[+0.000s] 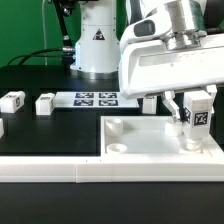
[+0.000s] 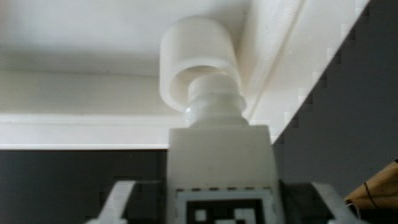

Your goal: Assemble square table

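A small white tagged block leg (image 1: 199, 125) is held upright — clamped between the gripper's (image 1: 196, 106) fingers — at the white plastic square slab's (image 1: 140, 142) corner socket (image 2: 196, 60) (for insertion, presumably).

claw (image 1: 192, 106): clamped on upright leg (image 1: 199, 120) | leg: at slab (image 1: 140, 142) corner, exterior view's right | loose leg (image 1: 13, 99), second loose leg (image 1: 45, 102): on desk (image 1: 50, 128), left

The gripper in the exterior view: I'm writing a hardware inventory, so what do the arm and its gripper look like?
The gripper has a boxy, glossy white housing with rounded edges below a silvery cylindrical wrist flange; its two fingers are slim and pale. The arm's base behind is rounded white, with a black triangular sticker.
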`<state>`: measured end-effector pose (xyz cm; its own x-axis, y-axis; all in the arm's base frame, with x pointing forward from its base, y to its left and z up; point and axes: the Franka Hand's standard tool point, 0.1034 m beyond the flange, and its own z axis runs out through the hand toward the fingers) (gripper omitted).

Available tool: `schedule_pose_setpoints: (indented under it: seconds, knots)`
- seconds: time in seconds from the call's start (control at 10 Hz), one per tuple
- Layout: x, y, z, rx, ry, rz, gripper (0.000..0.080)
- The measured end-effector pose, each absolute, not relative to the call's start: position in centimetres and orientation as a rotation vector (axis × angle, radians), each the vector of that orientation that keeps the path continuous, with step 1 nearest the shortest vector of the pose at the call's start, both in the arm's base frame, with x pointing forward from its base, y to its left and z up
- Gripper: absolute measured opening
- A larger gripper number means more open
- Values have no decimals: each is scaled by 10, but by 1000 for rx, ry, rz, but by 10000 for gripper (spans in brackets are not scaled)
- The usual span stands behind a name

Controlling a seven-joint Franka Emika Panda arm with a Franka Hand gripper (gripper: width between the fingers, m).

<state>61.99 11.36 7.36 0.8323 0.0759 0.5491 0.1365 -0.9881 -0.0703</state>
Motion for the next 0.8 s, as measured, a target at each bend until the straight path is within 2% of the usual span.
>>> schedule_pose_setpoints:
  seconds: [0.8]
  knots:
    - [617, 114, 60, -2903, -179, -876, 288]
